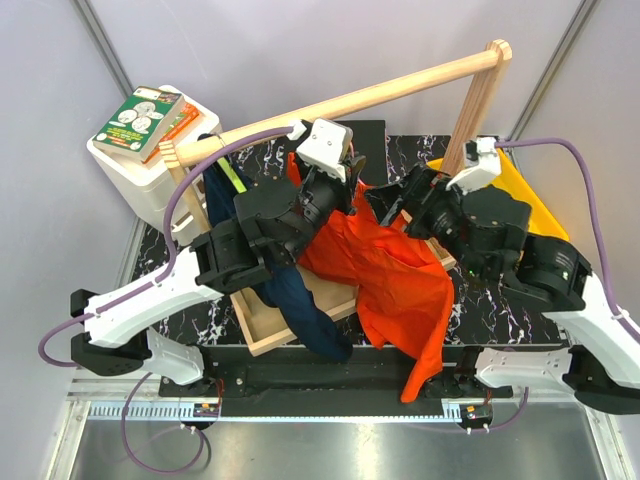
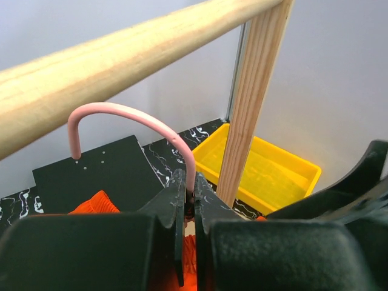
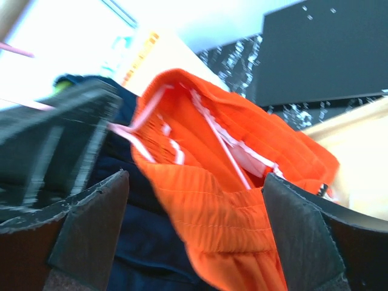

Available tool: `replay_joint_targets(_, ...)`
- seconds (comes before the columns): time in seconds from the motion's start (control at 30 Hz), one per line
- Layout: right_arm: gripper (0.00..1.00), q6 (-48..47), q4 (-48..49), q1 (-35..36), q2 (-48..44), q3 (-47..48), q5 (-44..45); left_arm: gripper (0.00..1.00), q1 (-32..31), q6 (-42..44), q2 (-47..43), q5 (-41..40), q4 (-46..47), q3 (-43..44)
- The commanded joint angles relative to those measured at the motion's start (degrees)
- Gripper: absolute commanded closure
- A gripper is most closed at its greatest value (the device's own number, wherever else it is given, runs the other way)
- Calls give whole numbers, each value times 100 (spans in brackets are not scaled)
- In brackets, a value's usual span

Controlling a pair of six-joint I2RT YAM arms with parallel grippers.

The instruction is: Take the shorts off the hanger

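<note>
Observation: the left pincer (image 2: pixel 189 188) is closed on the neck of the pink hanger (image 2: pixel 139 121), just under the curve of the hook. We read this hold as an anchor, keeping the wire frame from swinging while the cloth is worked off. Above the pincer runs the round, pale-grained wooden rail (image 2: pixel 121 54). We cannot tell whether the hook touches it. To the pincer's right stands the square post (image 2: pixel 254 91), and beyond that a glossy yellow tray (image 2: pixel 297 162).

The right pincer (image 3: pixel 194 212) stands wide open, one dark padded jaw on each side of the orange shorts (image 1: pixel 400 280), not yet touching the cloth. Its placement suggests a bite on the waistband is being lined up.

The orange shorts hang from the hanger directly ahead of the right pincer. The cloth is thin, finely ribbed and limp, and the pink hanger arms show inside the open waist. The legs drape down past the near edge of the marbled bench (image 1: pixel 490 310).

The navy shorts (image 1: pixel 305 315) hang below the left pincer, soft and dark, trailing over a shallow wooden tray (image 1: pixel 262 335). We cannot see what they hang from.
</note>
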Motion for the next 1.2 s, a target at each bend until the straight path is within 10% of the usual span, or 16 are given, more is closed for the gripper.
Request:
replay_joint_targets(0.0, 0, 243, 562, 14, -287, -106, 151, 100, -41, -64, -205, -87, 665, 24)
replay_joint_targets(0.53, 38, 375, 799, 5, -155, -221, 46, 100, -67, -91, -249, -157, 665, 6)
replay_joint_targets(0.9, 100, 103, 790, 5, -366, -414, 11, 100, -68, -38, -223, -719, 778, -90)
replay_joint_targets(1.17, 100, -1126, 984, 5, -944, -923, -1579, 100, -94, 383, -197, -1615, 1613, -345)
